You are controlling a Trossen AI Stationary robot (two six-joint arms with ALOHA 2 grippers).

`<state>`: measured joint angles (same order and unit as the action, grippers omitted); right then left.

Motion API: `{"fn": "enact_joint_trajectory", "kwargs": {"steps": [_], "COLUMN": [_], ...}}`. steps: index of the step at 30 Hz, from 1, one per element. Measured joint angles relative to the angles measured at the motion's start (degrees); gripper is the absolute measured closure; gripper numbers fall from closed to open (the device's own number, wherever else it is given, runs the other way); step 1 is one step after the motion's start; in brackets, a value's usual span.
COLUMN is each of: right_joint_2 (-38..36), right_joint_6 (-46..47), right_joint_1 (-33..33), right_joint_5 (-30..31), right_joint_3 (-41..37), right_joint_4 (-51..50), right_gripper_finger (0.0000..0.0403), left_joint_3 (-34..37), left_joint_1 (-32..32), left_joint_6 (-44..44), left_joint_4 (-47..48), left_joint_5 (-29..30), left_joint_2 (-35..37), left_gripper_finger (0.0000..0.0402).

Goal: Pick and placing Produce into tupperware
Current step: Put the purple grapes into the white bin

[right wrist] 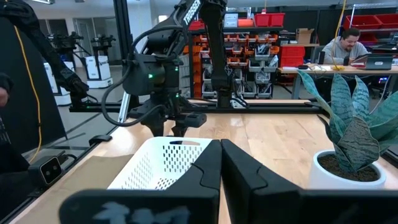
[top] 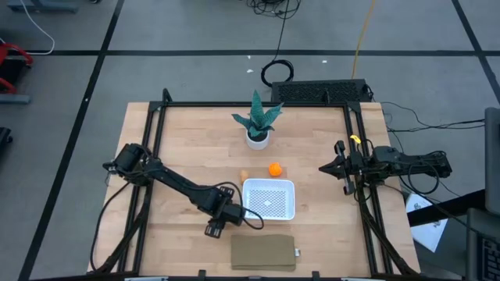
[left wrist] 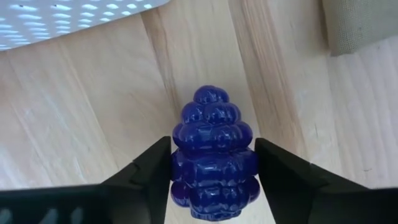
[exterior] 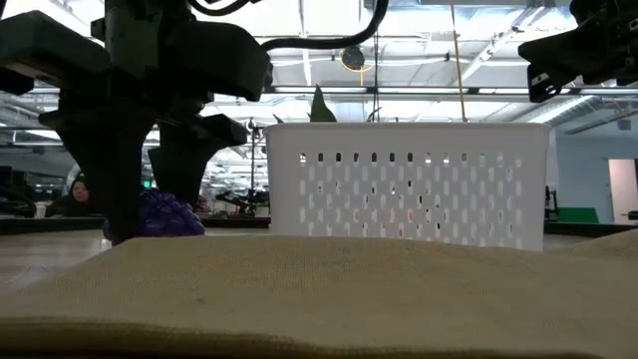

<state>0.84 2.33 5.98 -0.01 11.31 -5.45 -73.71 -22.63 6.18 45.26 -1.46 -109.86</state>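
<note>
Purple grapes are sitting on the worktop between your left hand's fingers, which are touching both sides. Beside that hand, the tupperware is standing; your right hand is waiting shut, well apart.

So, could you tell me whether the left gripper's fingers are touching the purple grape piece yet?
Touching. In the left wrist view both fingers of the left gripper press against the sides of the purple grape piece, with no gap on either side.
</note>
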Motion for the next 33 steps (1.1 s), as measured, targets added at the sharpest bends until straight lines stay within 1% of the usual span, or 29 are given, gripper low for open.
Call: {"fn": "enact_joint_trajectory", "kwargs": {"steps": [2, 7, 10, 17, 20, 23, 27, 30, 33], "right_joint_2": [-0.02, -0.02, -0.01, -0.02, -0.01, 0.0, -0.02, -0.02, -0.02], "right_joint_6": [0.0, 0.0, 0.0, 0.0, 0.0, -0.02, 0.0, 0.0, -0.01], "right_joint_1": [0.0, 0.0, 0.0, 0.0, 0.0, 0.0, 0.0, 0.0, 0.0], "right_joint_5": [0.0, -0.02, -0.01, 0.0, 0.0, -0.01, -0.01, 0.0, -0.01], "right_joint_3": [0.0, 0.0, 0.0, 0.0, 0.0, 0.0, 0.0, 0.0, 0.0], "right_joint_4": [-0.01, 0.0, 0.0, 0.02, 0.03, 0.04, 0.05, 0.04, 0.04], "right_gripper_finger": [0.0403, 0.0403, 0.0403, 0.0403, 0.0403, 0.0403, 0.0403, 0.0403, 0.0403], "left_joint_3": [-0.02, -0.02, 0.03, 0.03, 0.0, 0.0, -0.04, -0.04, -0.11], "left_joint_1": [0.0, 0.0, 0.0, 0.01, 0.21, 0.87, 2.52, 3.96, 5.47], "left_joint_6": [0.02, -0.01, -0.03, -0.39, -0.52, -0.57, 0.7, 1.89, 1.65], "left_joint_4": [1.08, 3.09, 3.49, 4.29, 5.8, 6.57, 8.43, 10.45, 12.73], "left_joint_5": [-0.02, -0.02, -0.02, 0.35, 1.74, 1.93, 1.99, 3.09, 3.22], "left_joint_2": [0.02, 0.21, 0.85, 5.1, 7.45, 9.6, 12.13, 13.59, 14.58], "left_gripper_finger": [0.0209, 0.0189, 0.0186, 0.0201, 0.0198, 0.0192, 0.0191, 0.0191, 0.0191]}}
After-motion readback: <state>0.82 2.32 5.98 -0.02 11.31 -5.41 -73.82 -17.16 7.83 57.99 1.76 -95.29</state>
